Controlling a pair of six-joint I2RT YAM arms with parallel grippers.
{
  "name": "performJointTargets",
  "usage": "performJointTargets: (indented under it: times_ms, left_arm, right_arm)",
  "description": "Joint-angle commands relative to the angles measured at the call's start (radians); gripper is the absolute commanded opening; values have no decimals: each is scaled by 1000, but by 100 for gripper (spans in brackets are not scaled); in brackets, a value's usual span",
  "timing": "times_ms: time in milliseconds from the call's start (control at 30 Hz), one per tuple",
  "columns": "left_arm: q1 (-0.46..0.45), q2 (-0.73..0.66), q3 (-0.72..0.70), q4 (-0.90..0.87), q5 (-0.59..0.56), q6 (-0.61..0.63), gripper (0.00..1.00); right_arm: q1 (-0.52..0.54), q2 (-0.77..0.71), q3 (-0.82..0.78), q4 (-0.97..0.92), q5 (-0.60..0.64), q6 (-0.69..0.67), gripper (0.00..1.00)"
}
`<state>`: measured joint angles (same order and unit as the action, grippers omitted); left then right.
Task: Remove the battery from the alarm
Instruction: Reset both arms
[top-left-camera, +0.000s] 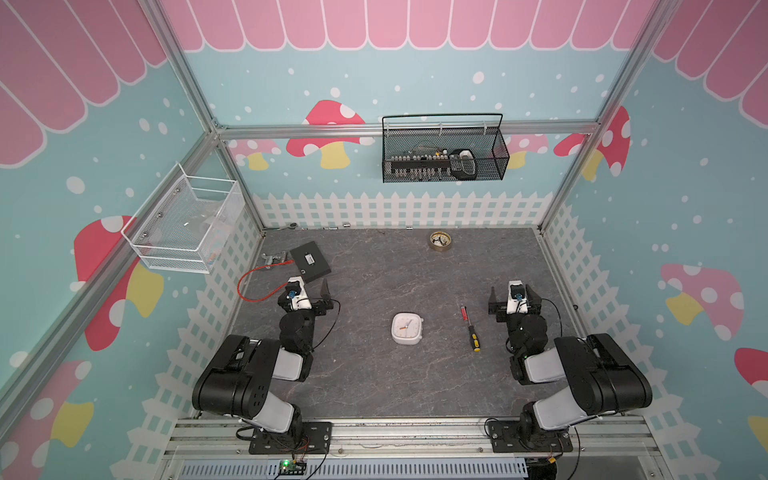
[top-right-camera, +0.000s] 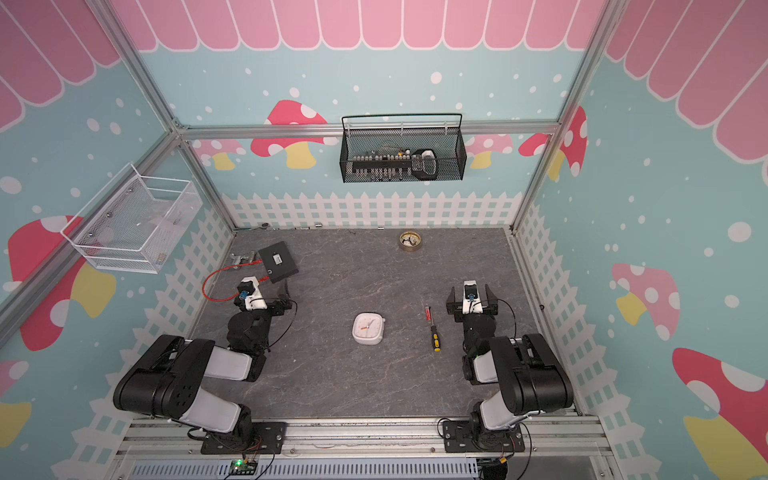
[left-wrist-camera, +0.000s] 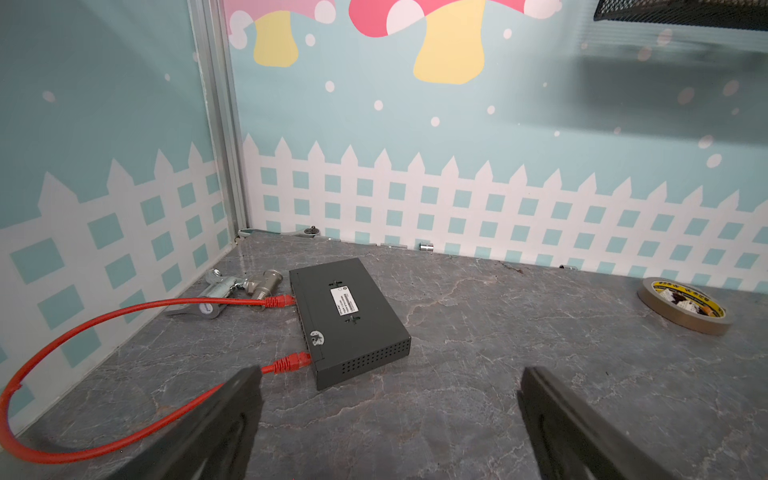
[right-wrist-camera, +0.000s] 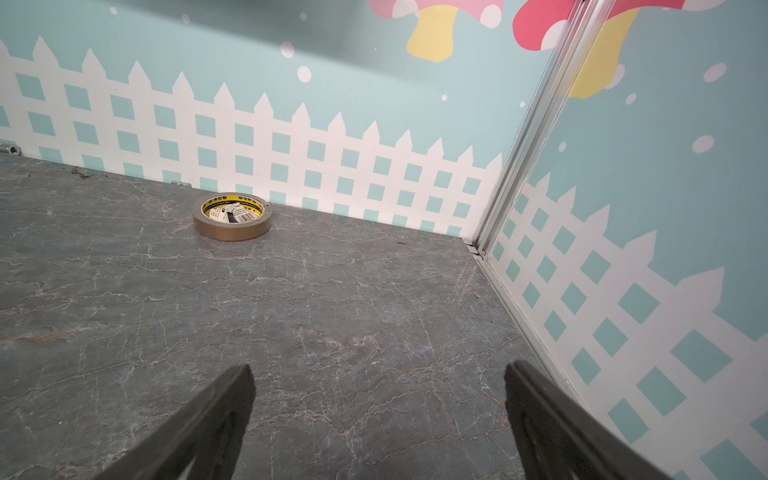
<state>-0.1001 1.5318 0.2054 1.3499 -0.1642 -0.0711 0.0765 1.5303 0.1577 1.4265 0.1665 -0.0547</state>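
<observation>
Both grippers stood with jaws spread wide, holding nothing: the left gripper (left-wrist-camera: 390, 372) faced a flat black box (left-wrist-camera: 353, 320), the right gripper (right-wrist-camera: 379, 365) faced bare table with a tape roll (right-wrist-camera: 232, 216) near the back wall. Between the arms the alarm (top-left-camera: 407, 328) lay dial-up on the grey marbled tabletop (top-left-camera: 374, 395), a screwdriver (top-left-camera: 470, 329) near it on the right arm's side. The battery could not be seen. Walls (top-left-camera: 415, 83) painted with mushrooms and a white fence enclosed the table.
</observation>
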Motion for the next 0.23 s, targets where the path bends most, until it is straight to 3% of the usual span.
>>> performJointTargets:
  times_ms: [0, 200]
  left_arm:
    - [5, 2, 3, -23, 17, 15, 100]
    - [5, -2, 3, -28, 17, 13, 100]
  right_arm:
    - [-7, 3, 6, -5, -7, 13, 99]
    - [-7, 3, -4, 11, -2, 13, 99]
